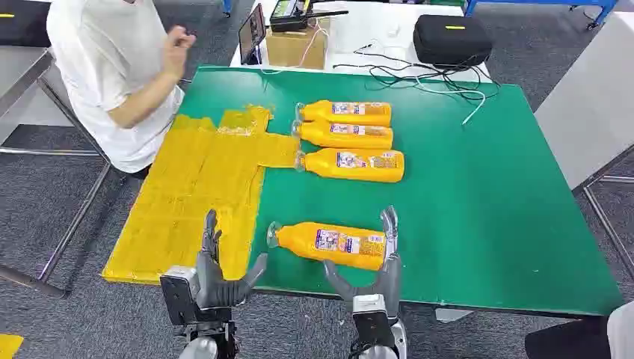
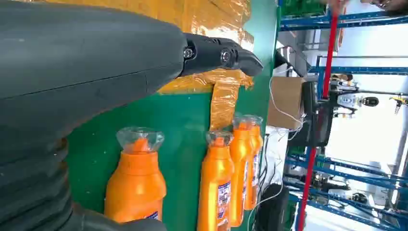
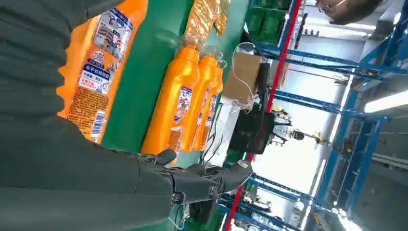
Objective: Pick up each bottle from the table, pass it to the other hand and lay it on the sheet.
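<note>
head: high, looking down at green table [image 1: 478,194] | wrists: close, turned, probably sideways | shared: orange bottles [image 1: 348,134]

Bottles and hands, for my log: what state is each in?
Near bottle: lying on the green table, capped, right hand open near its base end.
Three far bottles: lying side by side, capped.
Left hand: open, holding nothing.
Yellow sheet: flat, no bottle on it.

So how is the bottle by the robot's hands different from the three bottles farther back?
The near bottle lies alone, between the right hand and left hand; the three far bottles lie side by side in a row. The near bottle lies a bit tilted; the far bottles lie almost straight across. All are orange, lying down on the green table, with caps toward the yellow sheet.
</note>
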Available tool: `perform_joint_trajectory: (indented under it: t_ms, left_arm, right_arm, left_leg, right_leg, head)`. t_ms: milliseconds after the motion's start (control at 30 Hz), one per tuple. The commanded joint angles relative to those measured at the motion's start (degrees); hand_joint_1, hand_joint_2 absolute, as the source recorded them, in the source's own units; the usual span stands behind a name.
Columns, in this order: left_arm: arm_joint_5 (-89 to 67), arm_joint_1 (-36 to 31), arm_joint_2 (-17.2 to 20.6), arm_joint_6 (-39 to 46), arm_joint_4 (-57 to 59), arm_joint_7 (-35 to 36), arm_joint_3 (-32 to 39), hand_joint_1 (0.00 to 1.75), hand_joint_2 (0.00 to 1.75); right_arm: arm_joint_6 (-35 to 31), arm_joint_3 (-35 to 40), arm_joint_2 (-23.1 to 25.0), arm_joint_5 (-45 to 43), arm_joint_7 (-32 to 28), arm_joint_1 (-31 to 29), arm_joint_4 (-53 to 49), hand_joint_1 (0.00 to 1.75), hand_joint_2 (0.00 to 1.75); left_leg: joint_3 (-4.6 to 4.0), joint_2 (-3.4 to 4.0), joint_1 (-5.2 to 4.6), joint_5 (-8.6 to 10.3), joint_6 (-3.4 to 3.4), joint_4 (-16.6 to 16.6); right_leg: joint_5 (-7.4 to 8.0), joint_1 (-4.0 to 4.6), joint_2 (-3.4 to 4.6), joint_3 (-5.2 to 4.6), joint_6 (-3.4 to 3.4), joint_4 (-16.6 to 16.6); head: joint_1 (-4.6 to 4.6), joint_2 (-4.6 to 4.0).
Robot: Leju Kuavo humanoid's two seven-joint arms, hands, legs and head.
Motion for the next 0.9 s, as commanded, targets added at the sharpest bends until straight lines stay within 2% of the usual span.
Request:
perform_joint_trajectory:
  t_ms: [33, 200, 233, 267, 333, 400, 833, 867, 900]
  left_arm:
    - [-0.2, 0.4, 1.1, 0.0, 1.0, 0.2, 0.4, 0.0, 1.75]
    - [-0.3, 0.9, 1.3, -0.2, 0.3, 0.1, 0.6, 0.0, 1.75]
    - [0.0, 1.0, 1.2, -0.6, 0.3, 0.3, 0.7, 0.0, 1.75]
    - [2.5, 1.0, 1.1, -3.3, 0.2, 1.8, 0.9, 0.0, 1.75]
    - [4.1, 1.4, 1.0, -5.3, -0.2, 2.5, 1.4, 0.0, 1.75]
    - [3.4, 1.7, 0.8, -4.9, -0.4, 2.1, 1.6, 0.0, 1.75]
    - [3.4, 1.6, 0.8, -4.9, -0.4, 2.1, 1.6, 0.0, 1.75]
    - [2.2, 2.2, -1.0, -5.0, -1.2, 2.2, 2.8, 0.0, 1.75]
    - [-4.2, 2.5, -1.9, -2.9, -1.2, 2.4, 2.2, 0.0, 1.75]
  right_arm:
    - [3.0, -4.3, -0.5, 6.7, 5.1, -3.8, 11.5, 0.0, 1.75]
    - [3.3, -4.0, -1.0, 6.0, 5.4, -4.1, 11.1, 0.0, 1.75]
    - [0.9, -3.2, -1.9, 8.2, 6.9, -4.5, 11.3, 0.0, 1.75]
    - [-0.1, -7.8, -0.9, 17.5, 7.2, -3.9, 10.8, 0.0, 1.75]
    - [-0.1, -9.9, -2.5, 25.3, 11.6, -4.9, 12.8, 0.0, 1.75]
    - [-0.1, -10.2, -3.8, 25.4, 11.7, -5.5, 13.8, 0.0, 1.75]
    - [-0.1, -10.1, -3.6, 25.4, 11.6, -5.5, 13.7, 0.0, 1.75]
    - [-0.1, -14.1, -2.9, 40.1, 15.9, -5.1, 13.3, 0.0, 1.75]
    - [-0.1, -12.2, -6.0, 49.6, 23.9, -8.6, 20.2, 0.0, 1.75]
  left_leg:
    - [0.17, 0.02, 0.0, -0.01, -0.04, -0.1]
    - [0.22, 0.05, 0.01, -0.03, -0.05, -0.1]
    - [0.14, 0.03, 0.0, -0.01, -0.03, -0.1]
    - [0.09, 0.06, 0.01, -0.01, -0.03, 0.0]
    - [0.13, 0.0, -0.01, 0.0, -0.04, -0.1]
    - [0.23, -0.04, 0.02, -0.02, -0.06, -0.1]
    - [0.22, 0.0, 0.02, -0.04, -0.06, -0.1]
    - [0.16, -0.01, 0.0, -0.03, -0.04, -0.1]
    - [0.18, 0.04, 0.0, -0.04, -0.05, -0.1]
  right_leg:
    - [-0.01, 0.01, 0.01, 0.16, -0.06, -0.1]
    - [-0.01, 0.02, 0.04, 0.22, -0.08, -0.1]
    - [0.0, 0.0, 0.04, 0.14, -0.06, -0.1]
    - [0.01, 0.01, 0.06, 0.09, -0.05, -0.1]
    - [-0.01, -0.01, -0.02, 0.14, -0.05, -0.1]
    - [-0.03, 0.02, -0.03, 0.26, -0.08, -0.1]
    - [-0.03, 0.03, 0.0, 0.25, -0.09, -0.1]
    - [-0.02, 0.01, 0.01, 0.18, -0.06, -0.1]
    - [-0.02, 0.01, 0.05, 0.18, -0.07, -0.1]
  head:
    - [0.0, 0.02]
    - [0.0, 0.0]
    - [0.02, 0.0]
    - [0.02, 0.0]
    - [0.0, 0.0]
    - [0.0, 0.0]
    - [0.02, 0.02]
    - [0.02, 0.02]
    - [0.02, 0.02]
